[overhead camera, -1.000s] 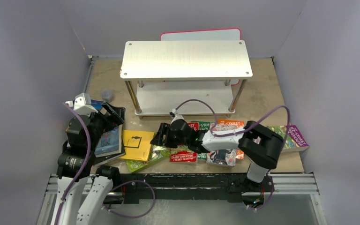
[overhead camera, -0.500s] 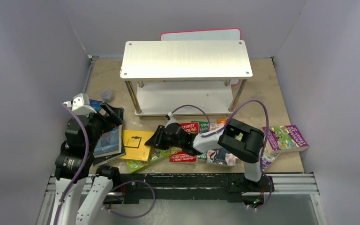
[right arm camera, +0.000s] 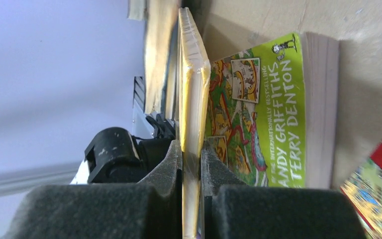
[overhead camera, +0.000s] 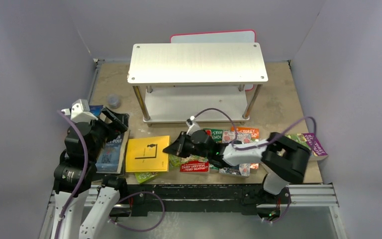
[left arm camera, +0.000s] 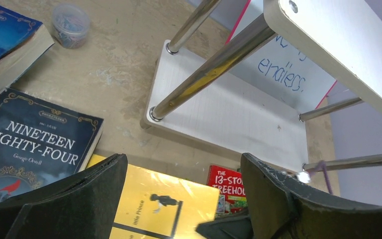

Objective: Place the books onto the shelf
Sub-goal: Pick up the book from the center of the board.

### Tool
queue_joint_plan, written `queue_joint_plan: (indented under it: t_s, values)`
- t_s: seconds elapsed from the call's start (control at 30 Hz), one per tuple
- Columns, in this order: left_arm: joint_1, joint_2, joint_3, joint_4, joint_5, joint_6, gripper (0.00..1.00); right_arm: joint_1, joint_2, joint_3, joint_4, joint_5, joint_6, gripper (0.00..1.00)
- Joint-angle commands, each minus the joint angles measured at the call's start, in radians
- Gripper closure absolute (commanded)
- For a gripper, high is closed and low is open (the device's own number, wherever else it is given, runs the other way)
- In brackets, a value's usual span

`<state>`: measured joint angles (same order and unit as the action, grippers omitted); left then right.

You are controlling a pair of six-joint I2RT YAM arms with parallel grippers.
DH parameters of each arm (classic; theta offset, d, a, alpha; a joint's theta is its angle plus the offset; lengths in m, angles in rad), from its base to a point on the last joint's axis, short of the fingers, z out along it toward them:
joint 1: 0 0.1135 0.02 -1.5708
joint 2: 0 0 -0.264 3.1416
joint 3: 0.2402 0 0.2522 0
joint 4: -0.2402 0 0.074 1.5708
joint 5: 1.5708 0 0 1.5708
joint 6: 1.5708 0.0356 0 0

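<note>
The shelf (overhead camera: 197, 62) stands at the back with both boards bare; its lower board (left arm camera: 238, 114) shows in the left wrist view. A yellow book (overhead camera: 147, 153) is pinched at its right edge by my right gripper (overhead camera: 172, 148), shut on it. In the right wrist view the thin yellow edge (right arm camera: 191, 89) runs between the pads of the right gripper (right arm camera: 191, 149). A green Treehouse book (right arm camera: 263, 114) lies beneath it. My left gripper (left arm camera: 183, 162) hangs open over the left side, near the dark blue "Nineteen Eighty-Four" (left arm camera: 30, 144). Several colourful books (overhead camera: 238, 133) lie front right.
A small clear tub (overhead camera: 113, 101) sits left of the shelf. A pink-edged white board (overhead camera: 213, 36) leans behind it. Another blue book (left arm camera: 0, 45) lies at the far left. A purple book (overhead camera: 314, 144) is near the right wall. The red Treehouse book (left arm camera: 227, 186) lies before the shelf.
My right gripper has closed on the yellow book's right edge, and the book now covers more of the green one. The right elbow swung right. The left arm drifted slightly left.
</note>
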<state>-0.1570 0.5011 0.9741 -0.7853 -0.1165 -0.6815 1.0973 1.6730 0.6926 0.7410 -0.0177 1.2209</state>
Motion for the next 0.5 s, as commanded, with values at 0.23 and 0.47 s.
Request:
queue_joint_plan:
  t_s: [0.23,0.47]
  values:
    - [0.009,0.011,0.114,-0.050,-0.157,-0.116,0.16,-0.174,-0.550,0.008,-0.421,-0.108,-0.319,1.00]
    - [0.010,0.058,0.161,-0.036,-0.240,-0.136,0.17,-0.249,-0.648,0.068,-0.503,-0.267,-0.380,1.00]
